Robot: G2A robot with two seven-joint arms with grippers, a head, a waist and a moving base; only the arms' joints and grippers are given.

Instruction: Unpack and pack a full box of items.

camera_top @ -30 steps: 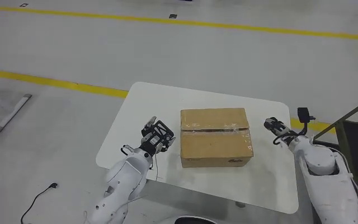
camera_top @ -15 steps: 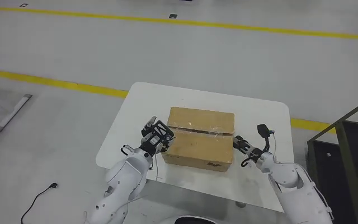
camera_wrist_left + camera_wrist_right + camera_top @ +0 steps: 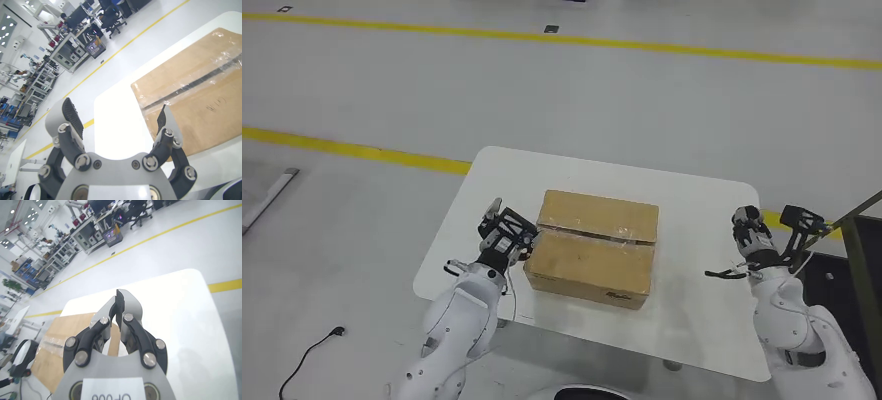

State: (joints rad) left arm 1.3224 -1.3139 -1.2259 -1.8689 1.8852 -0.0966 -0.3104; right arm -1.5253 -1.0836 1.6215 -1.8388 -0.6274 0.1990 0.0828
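We see the left claw [image 3: 115, 111] with its fingers spread wide, right at the end of the cardboard box [image 3: 592, 250]. One finger [image 3: 168, 121] sits over that end, by the taped seam [image 3: 198, 81]. The other hangs over bare desk [image 3: 702, 205] beside it. We cannot tell whether the first touches the cardboard. The box lies closed and slightly askew on the white desk. The right claw [image 3: 118, 298] has its fingers pressed together on nothing and is well apart from the box, which lies across open desk to its left.
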